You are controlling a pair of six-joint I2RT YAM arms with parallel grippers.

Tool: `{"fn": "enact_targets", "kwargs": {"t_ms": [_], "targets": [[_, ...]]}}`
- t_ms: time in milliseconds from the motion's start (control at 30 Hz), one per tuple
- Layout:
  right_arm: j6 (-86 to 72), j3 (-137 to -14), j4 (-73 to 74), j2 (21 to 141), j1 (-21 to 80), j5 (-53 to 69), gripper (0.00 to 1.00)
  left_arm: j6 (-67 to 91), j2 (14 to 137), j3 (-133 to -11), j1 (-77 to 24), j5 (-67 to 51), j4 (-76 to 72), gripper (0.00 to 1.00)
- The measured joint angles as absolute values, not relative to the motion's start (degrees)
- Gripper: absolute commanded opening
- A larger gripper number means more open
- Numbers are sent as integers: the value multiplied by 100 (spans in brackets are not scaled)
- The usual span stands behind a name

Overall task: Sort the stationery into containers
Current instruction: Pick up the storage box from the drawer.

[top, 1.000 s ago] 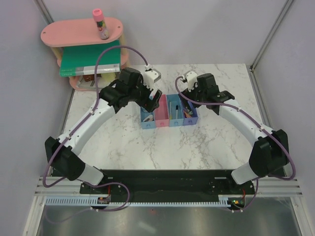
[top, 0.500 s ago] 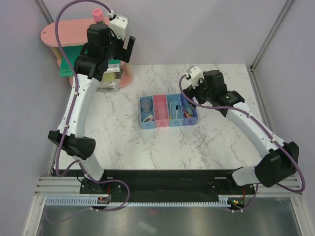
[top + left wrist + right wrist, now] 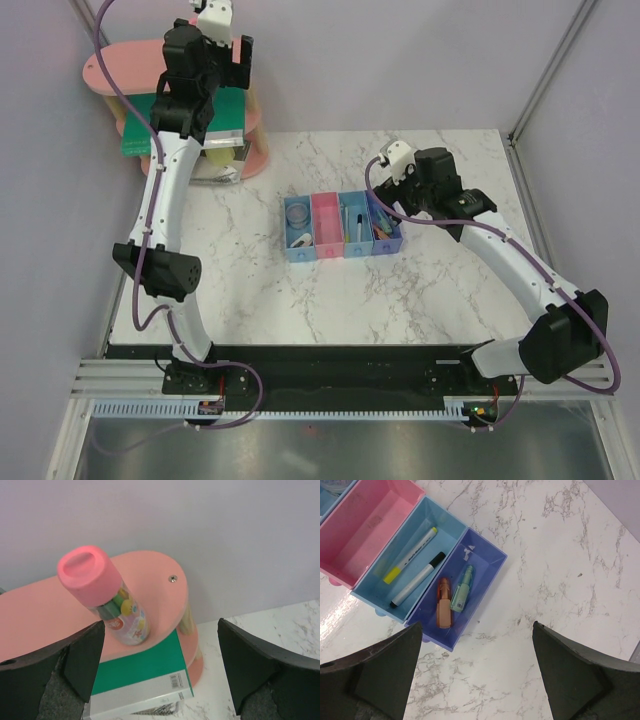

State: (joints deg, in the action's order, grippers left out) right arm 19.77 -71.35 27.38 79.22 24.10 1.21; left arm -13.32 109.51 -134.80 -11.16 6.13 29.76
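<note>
Four joined bins (image 3: 326, 215) sit mid-table in the overhead view, with a clear pot (image 3: 297, 212) in the leftmost one. The left arm (image 3: 165, 190) reaches up over the top of the pink shelf (image 3: 110, 72) at the far left corner, and its wrist hides whatever stands there. The right arm (image 3: 500, 255) hangs just beside the right end of the row. In the left wrist view you get the real picture: the pink-capped tube (image 3: 107, 602) stands on the shelf top, above the green book (image 3: 145, 665). The left gripper (image 3: 160, 652) is spread as wide as it goes, holding nothing and touching nothing. The tube sits well off centre, close to the left finger (image 3: 82, 657), so I would slide left until it is midway between the jaws. Then come down past the cap onto the body and close gently. It is a tall thing on a narrow ledge and looks easy to tip, and a nudge from one finger could roll it off the edge. In the right wrist view the right gripper (image 3: 476, 645) is likewise fully released and empty, apart from the bins below it. A yellow-tipped pen (image 3: 410, 555) and a black-capped marker (image 3: 417, 580) lie in the light blue bin. An orange piece (image 3: 442, 610) and a pale green piece (image 3: 461, 595) lie in the darker blue one. Keep that arm parked clear of the row so the tube has an open path in.
</note>
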Motion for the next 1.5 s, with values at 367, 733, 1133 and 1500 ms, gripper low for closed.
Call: {"fn": "enact_targets", "kwargs": {"t_ms": [367, 733, 1133, 1500], "targets": [[1975, -7113, 2668, 7922, 2399, 119, 98, -1332, 11013, -13159, -825, 757, 1695, 100], [1973, -7113, 2657, 7948, 2340, 117, 98, -1310, 11566, -12986, -633, 744, 1129, 99], [1966, -7113, 2659, 8044, 2252, 117, 98, -1048, 11775, -12940, -569, 753, 486, 33], [1907, -7113, 2659, 8058, 2185, 117, 98, -851, 11424, -12134, -569, 714, -244, 2]]}}
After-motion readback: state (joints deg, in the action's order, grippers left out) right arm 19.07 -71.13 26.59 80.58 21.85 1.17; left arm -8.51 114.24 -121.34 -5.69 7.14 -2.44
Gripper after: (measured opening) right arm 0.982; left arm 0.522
